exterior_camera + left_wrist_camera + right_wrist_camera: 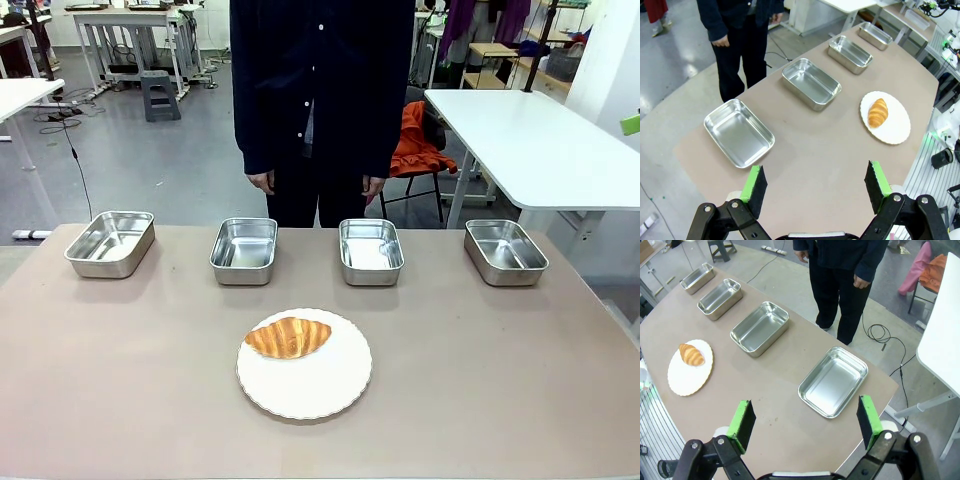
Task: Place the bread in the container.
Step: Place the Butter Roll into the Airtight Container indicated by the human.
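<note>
Bread [288, 337]: one golden-brown croissant, lying flat on the white plate [322, 392], on the plate's half toward the person, inside its rim. White plate: round, wavy-edged, resting on the brown table [500, 390]. Pans, four alike, shiny steel, in one row beyond the plate, none touching it: inner-left pan [244, 250] and inner-right pan [370, 250] near the plate's far side, one to each side of its middle; far-left pan [110, 243] and far-right pan [505, 251] well apart from the plate. Which of them serves as the container I cannot tell. Person [320, 90]: dark clothing, standing beyond the plate and behind the pan row, arms hanging. My left gripper [815, 181]: well to the plate's left, above the table's end, jaws released and spread wide, grasping nothing. My right gripper [805, 419]: well to the plate's right, likewise raised, jaws released, grasping nothing.
</note>
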You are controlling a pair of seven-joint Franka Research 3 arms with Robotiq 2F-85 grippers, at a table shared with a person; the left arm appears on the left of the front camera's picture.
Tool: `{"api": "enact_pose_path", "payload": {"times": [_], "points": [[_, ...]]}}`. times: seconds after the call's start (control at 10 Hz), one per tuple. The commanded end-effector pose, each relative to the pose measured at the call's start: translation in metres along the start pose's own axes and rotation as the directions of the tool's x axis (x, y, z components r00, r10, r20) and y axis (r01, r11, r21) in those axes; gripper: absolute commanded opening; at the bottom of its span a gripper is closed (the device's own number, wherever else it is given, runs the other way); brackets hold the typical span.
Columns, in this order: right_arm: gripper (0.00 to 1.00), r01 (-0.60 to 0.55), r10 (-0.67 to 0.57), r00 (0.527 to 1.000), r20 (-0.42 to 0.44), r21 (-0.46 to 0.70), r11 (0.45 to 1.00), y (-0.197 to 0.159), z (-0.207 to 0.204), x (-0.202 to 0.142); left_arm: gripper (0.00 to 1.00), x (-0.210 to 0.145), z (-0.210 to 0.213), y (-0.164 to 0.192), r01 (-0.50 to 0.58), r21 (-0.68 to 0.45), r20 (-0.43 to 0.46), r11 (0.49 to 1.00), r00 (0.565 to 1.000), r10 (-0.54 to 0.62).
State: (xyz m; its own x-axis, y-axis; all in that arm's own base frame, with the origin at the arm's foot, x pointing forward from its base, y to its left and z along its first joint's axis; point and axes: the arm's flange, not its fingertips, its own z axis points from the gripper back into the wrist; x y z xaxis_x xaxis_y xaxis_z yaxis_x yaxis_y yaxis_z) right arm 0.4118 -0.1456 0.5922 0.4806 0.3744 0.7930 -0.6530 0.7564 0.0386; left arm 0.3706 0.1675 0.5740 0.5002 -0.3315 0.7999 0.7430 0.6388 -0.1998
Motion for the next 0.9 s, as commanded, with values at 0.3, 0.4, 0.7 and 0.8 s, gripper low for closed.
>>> {"api": "enact_pose_path", "payload": {"times": [0.3,0.4,0.7,0.8], "points": [[1.0,-0.005,0.005,1.0,0.006,0.002,1.0,-0.0005,0.0001,0.0006,1.0,-0.0008,0.0018,-0.0002,0.015,-0.004,0.004,1.0,1.0,-0.015],[1.0,-0.005,0.005,1.0,0.006,0.002,1.0,-0.0005,0.0001,0.0006,1.0,-0.0008,0.0018,-0.0002,0.015,-0.004,0.004,1.0,1.0,-0.015],[1.0,-0.005,0.005,1.0,0.006,0.002,1.0,-0.0005,0.0001,0.0006,1.0,-0.0008,0.0018,-0.0002,0.015,-0.004,0.004,1.0,1.0,-0.015],[1.0,-0.005,0.005,1.0,0.006,0.002,1.0,-0.0005,0.0001,0.0006,1.0,-0.0008,0.0018,-0.0002,0.015,-0.004,0.004,1.0,1.0,-0.015]]}}
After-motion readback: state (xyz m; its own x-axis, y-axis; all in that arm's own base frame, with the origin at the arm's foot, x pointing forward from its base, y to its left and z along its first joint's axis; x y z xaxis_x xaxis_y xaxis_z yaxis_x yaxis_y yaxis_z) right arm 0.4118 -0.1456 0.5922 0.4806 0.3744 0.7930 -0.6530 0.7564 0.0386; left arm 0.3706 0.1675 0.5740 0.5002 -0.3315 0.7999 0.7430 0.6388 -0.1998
